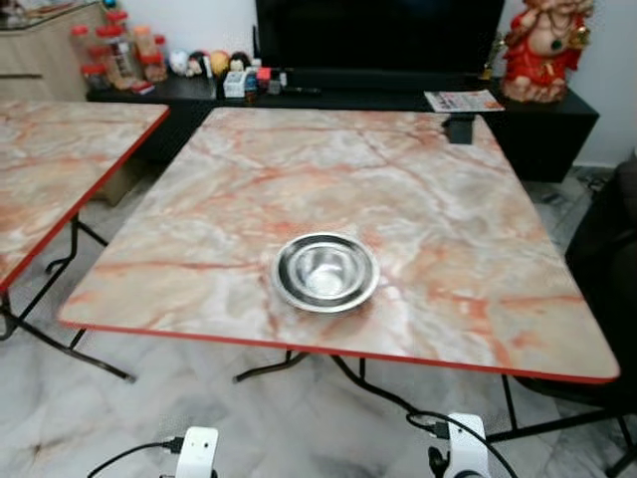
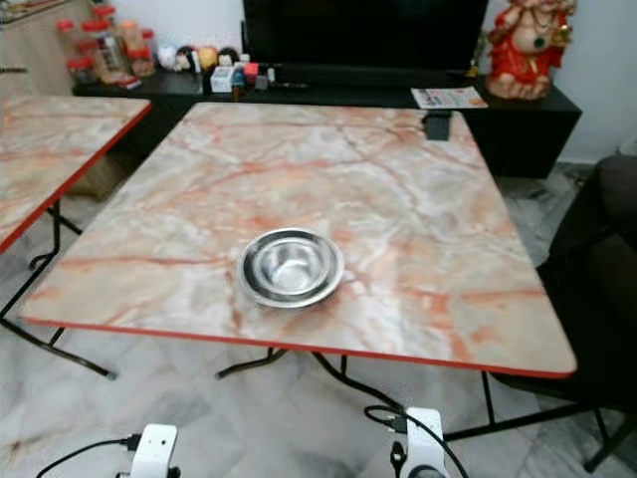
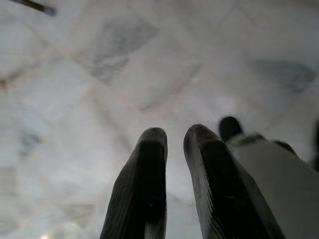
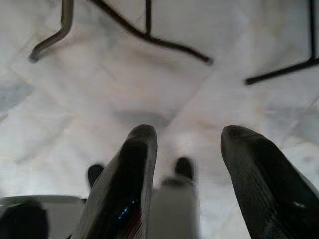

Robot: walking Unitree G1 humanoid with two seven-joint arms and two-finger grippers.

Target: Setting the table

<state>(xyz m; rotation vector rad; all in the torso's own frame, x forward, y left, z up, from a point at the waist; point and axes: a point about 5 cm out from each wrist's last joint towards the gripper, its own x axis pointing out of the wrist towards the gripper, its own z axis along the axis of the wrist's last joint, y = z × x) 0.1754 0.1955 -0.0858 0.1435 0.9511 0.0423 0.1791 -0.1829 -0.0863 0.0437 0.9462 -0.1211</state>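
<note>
A shiny steel bowl (image 1: 325, 271) sits upright on the marble-patterned table (image 1: 418, 199), near the middle of its front edge. Both arms hang low below the table's front edge. The left gripper (image 3: 174, 137) points down at the marble floor with its two black fingers nearly together and nothing between them. The right gripper (image 4: 188, 137) also points at the floor, its fingers spread apart and empty, with black table legs (image 4: 149, 35) beyond them.
A second marble table (image 1: 50, 169) stands at the left. Behind is a black TV cabinet (image 1: 537, 119) with a TV, jars (image 1: 119, 50), small items and a red figurine (image 1: 542, 45). A small black object (image 1: 460, 127) rests at the table's far edge. A dark chair (image 1: 607, 249) stands at the right.
</note>
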